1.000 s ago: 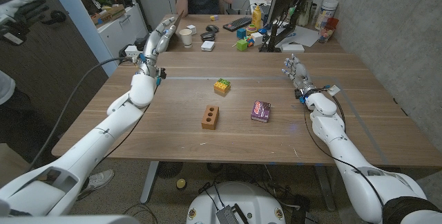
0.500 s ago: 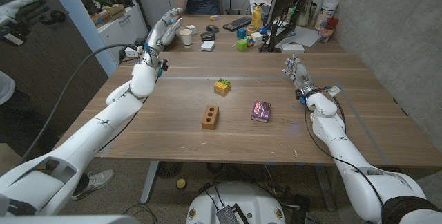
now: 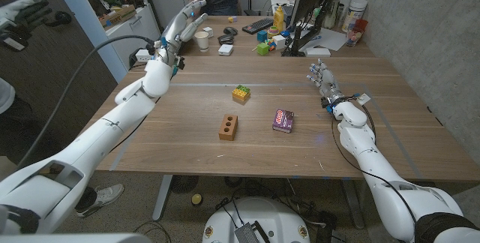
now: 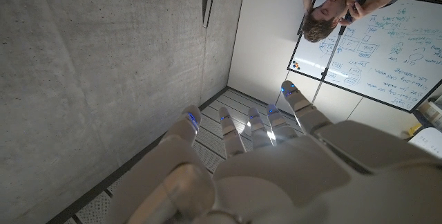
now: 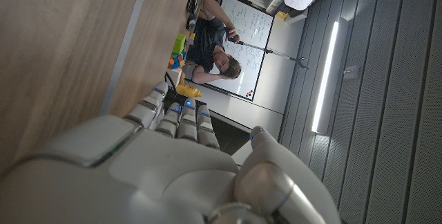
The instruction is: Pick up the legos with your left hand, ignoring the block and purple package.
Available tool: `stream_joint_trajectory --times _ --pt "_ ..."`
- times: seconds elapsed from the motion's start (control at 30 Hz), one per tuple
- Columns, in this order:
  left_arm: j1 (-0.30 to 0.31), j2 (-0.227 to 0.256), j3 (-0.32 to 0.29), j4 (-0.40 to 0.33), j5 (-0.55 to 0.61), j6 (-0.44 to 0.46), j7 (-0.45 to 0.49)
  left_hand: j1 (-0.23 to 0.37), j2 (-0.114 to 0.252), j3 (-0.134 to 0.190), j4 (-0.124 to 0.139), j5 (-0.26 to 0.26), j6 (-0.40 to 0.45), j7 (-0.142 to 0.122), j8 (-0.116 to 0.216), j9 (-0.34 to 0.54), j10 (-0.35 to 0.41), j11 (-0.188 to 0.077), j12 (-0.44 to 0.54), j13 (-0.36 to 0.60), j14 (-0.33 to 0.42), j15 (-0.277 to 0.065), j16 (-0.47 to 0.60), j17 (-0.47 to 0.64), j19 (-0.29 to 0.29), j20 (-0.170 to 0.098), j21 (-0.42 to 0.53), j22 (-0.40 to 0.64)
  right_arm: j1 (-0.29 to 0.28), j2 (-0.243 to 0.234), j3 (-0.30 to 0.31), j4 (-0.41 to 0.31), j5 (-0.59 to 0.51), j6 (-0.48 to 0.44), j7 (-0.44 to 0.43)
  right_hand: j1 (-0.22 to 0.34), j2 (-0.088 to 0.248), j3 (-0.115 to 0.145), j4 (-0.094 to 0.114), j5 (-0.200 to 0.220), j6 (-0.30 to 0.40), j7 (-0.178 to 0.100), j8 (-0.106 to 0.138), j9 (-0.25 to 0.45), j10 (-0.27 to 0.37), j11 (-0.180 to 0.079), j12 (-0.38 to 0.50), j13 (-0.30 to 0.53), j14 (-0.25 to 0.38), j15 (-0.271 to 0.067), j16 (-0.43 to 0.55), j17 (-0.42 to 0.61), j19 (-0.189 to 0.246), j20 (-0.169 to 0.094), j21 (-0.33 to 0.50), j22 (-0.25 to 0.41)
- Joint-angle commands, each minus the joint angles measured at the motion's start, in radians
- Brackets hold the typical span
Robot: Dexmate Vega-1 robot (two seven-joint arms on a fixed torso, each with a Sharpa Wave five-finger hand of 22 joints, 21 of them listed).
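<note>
wooden table (image 3: 187,134), whiteboard (image 4: 387,51), grey concrete wall (image 4: 97,72)

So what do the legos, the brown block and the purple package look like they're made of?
Legos: likely hard plastic, judging by the bright green and yellow studded bricks. Brown block: matte, with round holes in its top; could be wood or foam, hard to tell. Purple package: seemingly a glossy printed wrapper or carton, with faint sheen.

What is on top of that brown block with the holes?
Nothing rests on the brown block; its top face shows three round holes. They look dark, so what is inside cannot be seen. The legos and purple package lie apart from it.
</note>
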Motion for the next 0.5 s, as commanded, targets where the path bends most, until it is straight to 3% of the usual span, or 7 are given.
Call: stream_joint_trajectory --times 0.03,0.3,0.5 --pt "-0.066 0.007 0.032 -0.005 0.055 0.016 -0.043 0.012 -0.005 0.002 -0.009 0.005 -0.002 -0.002 0.0 0.003 -0.007 -0.001 -0.001 0.005 -0.005 -0.039 -0.001 0.002 0.002 0.008 -0.004 0.003 -0.013 -0.004 0.0 -0.008 0.003 0.006 0.014 0.0 -0.013 -0.004 -0.003 0.004 0.008 0.001 0.003 0.003 0.008 0.0 0.009 0.005 0.006 0.006 0.003 0.002 0.009 -0.002 0.009 0.002" --pt "-0.136 -0.003 0.073 0.021 0.09 0.018 -0.096 0.02 -0.015 -0.007 -0.02 0.007 -0.006 -0.002 -0.002 0.003 -0.022 -0.01 -0.005 0.005 -0.012 -0.033 -0.001 0.003 0.005 0.009 -0.009 0.003 -0.023 -0.01 -0.002 -0.02 0.001 0.013 0.015 -0.002 -0.016 -0.006 -0.003 0.004 0.008 0.002 0.003 0.003 0.009 0.0 0.009 0.005 0.006 0.006 0.003 0.002 0.008 -0.004 0.009 0.002" --pt "-0.196 -0.009 0.11 0.039 0.137 0.008 -0.128 0.036 0.0 -0.004 -0.026 0.013 -0.018 -0.003 -0.005 0.003 -0.042 -0.018 -0.009 0.005 -0.03 -0.025 -0.004 0.004 0.002 0.013 -0.017 0.004 -0.022 -0.012 -0.006 -0.015 0.003 0.022 0.024 -0.004 -0.018 -0.008 -0.003 0.005 0.009 0.002 0.003 0.003 0.009 0.0 0.008 0.005 0.006 0.006 0.003 0.002 0.008 -0.002 0.008 0.002"
